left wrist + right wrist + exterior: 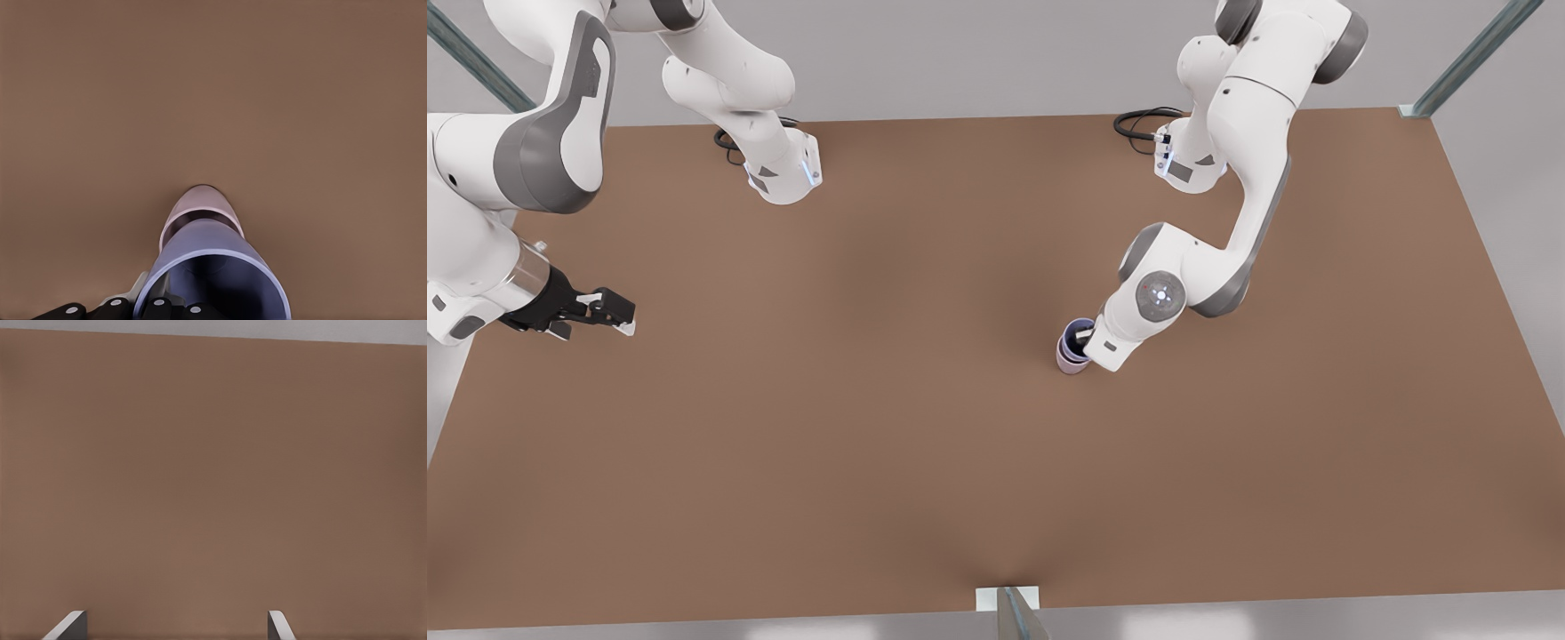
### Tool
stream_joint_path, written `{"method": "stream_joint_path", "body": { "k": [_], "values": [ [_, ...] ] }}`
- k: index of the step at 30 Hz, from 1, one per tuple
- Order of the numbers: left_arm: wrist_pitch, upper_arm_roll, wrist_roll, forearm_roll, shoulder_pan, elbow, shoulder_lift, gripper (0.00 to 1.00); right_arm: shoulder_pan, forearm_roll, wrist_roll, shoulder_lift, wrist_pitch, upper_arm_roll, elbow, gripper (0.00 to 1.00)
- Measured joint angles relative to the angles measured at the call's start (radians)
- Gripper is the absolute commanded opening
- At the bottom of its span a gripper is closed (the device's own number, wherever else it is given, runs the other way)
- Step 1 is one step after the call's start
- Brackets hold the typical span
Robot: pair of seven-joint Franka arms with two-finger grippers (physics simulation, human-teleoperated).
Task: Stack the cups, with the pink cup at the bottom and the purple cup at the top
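I see the brown table (871,444) from above in the front view. The two cups stand together on it, a bit toward 3 o'clock from the middle of the table. The pink cup (1069,360) is at the bottom and stands on the table. The purple cup (1079,333) sits inside the pink cup, with its open top facing up.

In the left wrist view I look down into the purple cup (213,280). The pink cup (200,207) peeks out from under it, farther from the camera.

My left gripper (1087,338) is right at the purple cup, at the cup's 3 o'clock side. One finger (1083,336) reaches over the rim. In the left wrist view, a pale finger (137,288) lies against the outside of the purple cup's wall, and dark parts of the claw show at the rim. It looks like the claw is pinching the cup's wall, one finger in and one finger out.

My right gripper (618,313) is far away, at 9 o'clock on the table edge. It hangs over bare table and holds nothing. In the right wrist view its two fingertips (70,623) are spread wide apart. This arm waits.
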Motion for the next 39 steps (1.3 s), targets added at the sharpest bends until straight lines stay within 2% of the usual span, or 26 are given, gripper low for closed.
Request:
{"method": "stream_joint_path", "body": {
  "k": [1, 5, 12, 13, 14, 16, 17, 21, 25, 29, 31, 34, 39],
  "values": [
    [0.0, 0.0, -0.004, 0.0, 0.0, 0.0, 0.003, 0.21, 0.0, 0.0, 0.0, 0.0, 0.0, 0.0, 0.0, 1.0],
    [0.001, -0.001, -0.017, -0.002, 0.0, 0.0, 0.011, 0.33, 0.0, 0.0, -0.001, 0.0, 0.0, 0.0, 0.0, 1.0],
    [0.002, -0.002, -0.031, 0.0, -0.002, 0.0, 0.015, 0.35, 0.0, 0.0, -0.002, 0.0, 0.0, 0.0, 0.0, 1.0],
    [0.002, -0.002, -0.033, 0.001, -0.002, 0.001, 0.014, 0.39, 0.0, 0.0, -0.003, 0.0, 0.0, 0.0, 0.0, 1.0],
    [0.002, -0.002, -0.034, 0.001, -0.002, 0.001, 0.012, 0.58, 0.0, 0.0, -0.003, 0.0, 0.001, 0.0, 0.0, 1.0],
    [0.001, -0.001, -0.036, 0.0, -0.002, 0.004, 0.011, 0.82, 0.0, -0.001, -0.003, 0.0, 0.001, 0.0, 0.0, 1.0],
    [0.001, -0.001, -0.036, -0.001, -0.002, 0.006, 0.011, 1.0, 0.0, -0.001, -0.003, 0.0, 0.001, 0.0, 0.0, 1.0],
    [-0.005, -0.004, -0.035, -0.005, -0.001, 0.031, 0.008, 1.0, 0.0, 0.0, -0.003, 0.0, 0.001, 0.0, 0.0, 1.0],
    [-0.102, 0.019, -0.027, 0.003, 0.0, 0.184, 0.003, 1.0, 0.0, -0.001, -0.004, 0.0, 0.001, 0.0, 0.0, 1.0],
    [-0.236, 0.245, 0.062, 0.009, 0.01, 0.29, -0.066, 1.0, 0.0, -0.001, -0.004, 0.0, 0.001, 0.0, 0.0, 1.0],
    [-0.299, 0.297, 0.126, 0.042, 0.023, 0.315, -0.132, 1.0, 0.0, -0.002, -0.004, 0.0, 0.001, 0.0, 0.0, 1.0],
    [-0.362, 0.245, 0.224, 0.08, 0.115, 0.323, -0.208, 1.0, 0.0, -0.002, -0.004, 0.0, 0.001, 0.0, 0.0, 1.0],
    [-0.413, 0.168, 0.358, 0.102, 0.194, 0.324, -0.256, 1.0, 0.0, -0.002, -0.004, 0.0, 0.001, 0.0, 0.0, 1.0]
  ]
}}
